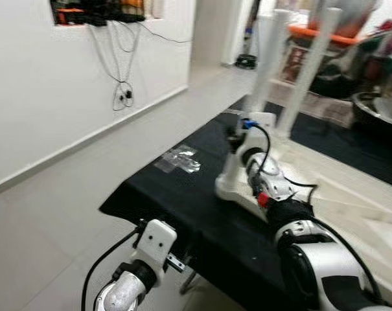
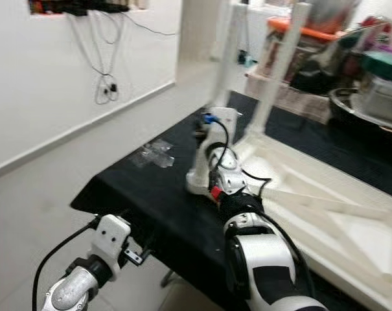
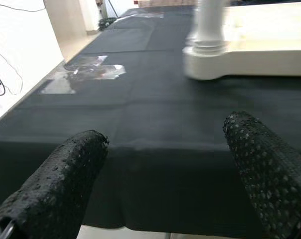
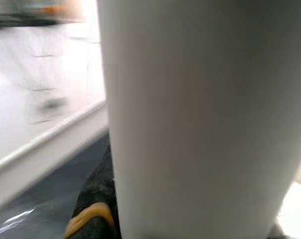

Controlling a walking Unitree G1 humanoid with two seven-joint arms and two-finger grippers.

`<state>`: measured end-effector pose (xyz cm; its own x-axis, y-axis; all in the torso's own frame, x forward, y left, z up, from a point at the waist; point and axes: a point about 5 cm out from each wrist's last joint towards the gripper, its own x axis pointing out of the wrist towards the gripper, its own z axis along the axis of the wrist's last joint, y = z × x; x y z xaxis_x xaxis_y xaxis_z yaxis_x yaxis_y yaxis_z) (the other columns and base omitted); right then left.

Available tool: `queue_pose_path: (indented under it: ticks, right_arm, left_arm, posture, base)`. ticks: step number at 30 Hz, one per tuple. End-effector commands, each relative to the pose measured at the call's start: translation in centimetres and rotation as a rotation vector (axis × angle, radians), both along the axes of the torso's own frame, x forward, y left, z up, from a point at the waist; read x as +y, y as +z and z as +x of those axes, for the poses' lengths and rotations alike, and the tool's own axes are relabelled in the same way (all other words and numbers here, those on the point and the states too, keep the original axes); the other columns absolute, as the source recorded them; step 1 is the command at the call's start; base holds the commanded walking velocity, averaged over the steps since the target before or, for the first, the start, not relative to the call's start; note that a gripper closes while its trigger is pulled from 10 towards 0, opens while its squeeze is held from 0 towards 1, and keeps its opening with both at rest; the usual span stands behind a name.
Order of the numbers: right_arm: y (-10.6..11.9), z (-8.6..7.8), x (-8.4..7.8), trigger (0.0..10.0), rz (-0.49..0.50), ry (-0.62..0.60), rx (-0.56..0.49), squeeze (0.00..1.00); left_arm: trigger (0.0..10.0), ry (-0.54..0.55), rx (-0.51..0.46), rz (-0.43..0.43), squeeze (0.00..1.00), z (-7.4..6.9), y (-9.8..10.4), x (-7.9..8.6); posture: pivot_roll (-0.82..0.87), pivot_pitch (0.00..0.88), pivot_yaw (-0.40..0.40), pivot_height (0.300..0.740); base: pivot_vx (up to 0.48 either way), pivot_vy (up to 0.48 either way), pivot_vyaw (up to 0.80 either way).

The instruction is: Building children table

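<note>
A white children's table [image 1: 351, 194] lies upside down on a black cloth [image 1: 183, 194], its legs pointing up. My right gripper [image 1: 238, 137] is shut on the near corner leg [image 1: 267, 58], about halfway up it. In the right wrist view that leg [image 4: 190, 114] stands right against the camera, with a black finger [image 4: 95, 209] beside it. A second leg [image 1: 309, 71] stands further back. My left gripper [image 3: 165, 164] hangs open at the cloth's near edge, nothing between its fingers [image 3: 60, 184]. The table corner [image 3: 240, 62] lies ahead of it.
A clear plastic bag [image 1: 179, 160] lies on the cloth left of the table. A white wall with hanging cables [image 1: 122, 94] runs along the left, above a pale tiled floor [image 1: 53, 214]. A metal bowl [image 1: 377, 107] and clutter stand at the back right.
</note>
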<state>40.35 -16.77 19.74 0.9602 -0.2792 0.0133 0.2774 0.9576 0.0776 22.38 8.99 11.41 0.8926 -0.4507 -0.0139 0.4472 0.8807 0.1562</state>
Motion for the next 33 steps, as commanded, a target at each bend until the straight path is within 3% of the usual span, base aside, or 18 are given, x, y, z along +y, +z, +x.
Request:
queue_pose_path:
  ticks: [1, 4, 5, 9, 10, 14, 15, 17, 20, 21, 22, 23, 25, 28, 31, 32, 33]
  right_arm:
    - [-2.7, -1.3, -3.0, 0.0, -0.018, -0.223, 0.130, 0.00]
    - [-2.7, -1.2, -2.6, 0.0, -0.004, -0.205, 0.131, 0.00]
    - [-2.4, -0.9, -1.7, 10.0, 0.016, -0.153, 0.105, 0.00]
    - [-1.4, -0.2, 0.0, 10.0, 0.080, -0.047, 0.023, 0.00]
    - [-0.8, -0.1, 0.6, 10.0, 0.098, 0.007, -0.022, 1.00]
    - [0.4, 0.3, 1.7, 10.0, 0.131, 0.125, -0.105, 1.00]
    - [0.7, 0.4, 2.0, 10.0, 0.211, 0.206, -0.118, 0.00]
    - [1.1, 0.5, 2.2, 10.0, 0.305, 0.297, -0.142, 0.00]
    - [1.2, 0.5, 2.3, 10.0, 0.322, 0.313, -0.148, 0.00]
    - [1.3, 0.1, 2.9, 10.0, 0.428, 0.740, -0.154, 0.00]
    - [1.4, -0.6, 3.2, 10.0, 0.447, 0.953, -0.163, 0.00]
    - [1.3, -1.2, 3.3, 10.0, 0.456, 1.084, -0.167, 0.00]
    - [0.7, -2.6, 4.0, 10.0, 0.374, 1.332, -0.133, 0.00]
    - [0.3, -3.2, 4.6, 10.0, 0.331, 1.458, -0.096, 0.00]
    - [-0.2, -3.7, 6.0, 10.0, 0.220, 1.591, -0.030, 0.00]
    - [-0.2, -3.7, 6.0, 10.0, 0.220, 1.591, -0.030, 0.00]
    - [-0.4, -3.8, 6.4, 4.2, 0.191, 1.607, -0.014, 0.00]
  left_arm:
    - [10.0, -0.013, 0.014, 0.007, 0.00, -0.1, -0.4, -0.3]
    - [10.0, -0.012, 0.014, 0.007, 0.00, -0.1, -0.4, -0.3]
    - [10.0, -0.013, 0.013, 0.006, 0.00, -0.1, -0.4, -0.3]
    - [10.0, -0.014, 0.014, 0.005, 0.00, -0.1, -0.3, -0.4]
    - [10.0, -0.014, 0.014, 0.005, 0.00, -0.1, -0.3, -0.4]
    - [10.0, -0.012, 0.012, 0.003, 0.00, 0.0, -0.3, -0.4]
    - [10.0, -0.011, 0.012, 0.003, 0.00, 0.0, -0.2, -0.4]
    - [10.0, -0.010, 0.013, 0.002, 0.00, 0.0, -0.2, -0.4]
    - [10.0, -0.010, 0.012, 0.002, 0.00, 0.0, -0.2, -0.4]
    - [10.0, -0.012, 0.011, 0.002, 0.00, 0.0, -0.2, -0.4]
    - [10.0, -0.013, 0.011, 0.002, 0.00, 0.0, -0.2, -0.4]
    - [10.0, -0.013, 0.011, 0.002, 0.00, 0.0, -0.2, -0.4]
    - [10.0, -0.011, 0.010, 0.002, 0.00, 0.0, -0.2, -0.4]
    - [10.0, -0.009, 0.009, 0.002, 0.00, 0.0, -0.2, -0.4]
    - [10.0, -0.007, 0.009, 0.004, 0.00, 0.0, -0.1, -0.3]
    - [10.0, -0.007, 0.009, 0.004, 0.00, 0.0, -0.1, -0.3]
    - [10.0, -0.007, 0.009, 0.004, 0.00, 0.0, -0.1, -0.3]
  posture:
    - [0.08, 0.022, -0.127, 0.740]
    - [0.08, 0.021, -0.129, 0.740]
    - [0.07, 0.019, -0.127, 0.740]
    - [0.07, 0.019, -0.129, 0.740]
    - [0.07, 0.022, -0.129, 0.740]
    - [0.07, 0.023, -0.132, 0.740]
    - [0.07, 0.023, -0.132, 0.740]
    - [0.07, 0.023, -0.132, 0.740]
    - [0.08, 0.022, -0.132, 0.740]
    - [0.08, 0.023, -0.129, 0.740]
    - [0.08, 0.023, -0.129, 0.740]
    - [0.08, 0.023, -0.129, 0.740]
    - [0.08, 0.024, -0.134, 0.740]
    - [0.08, 0.027, -0.133, 0.740]
    - [0.08, 0.028, -0.132, 0.740]
    - [0.08, 0.028, -0.132, 0.740]
    - [0.08, 0.028, -0.132, 0.740]
  base:
    - [0.000, 0.000, 0.00]
    - [0.000, 0.000, 0.00]
    - [0.000, 0.000, 0.00]
    - [0.000, 0.000, 0.00]
    - [0.000, 0.000, 0.00]
    - [0.000, 0.000, 0.00]
    - [0.000, 0.000, 0.00]
    - [0.000, 0.000, 0.00]
    - [0.000, 0.000, 0.00]
    - [0.000, 0.000, 0.00]
    - [0.000, 0.000, 0.00]
    - [0.000, 0.000, 0.00]
    - [0.000, 0.000, 0.00]
    - [0.000, 0.000, 0.00]
    - [0.000, 0.000, 0.00]
    - [0.000, 0.000, 0.00]
    - [0.000, 0.000, 0.00]
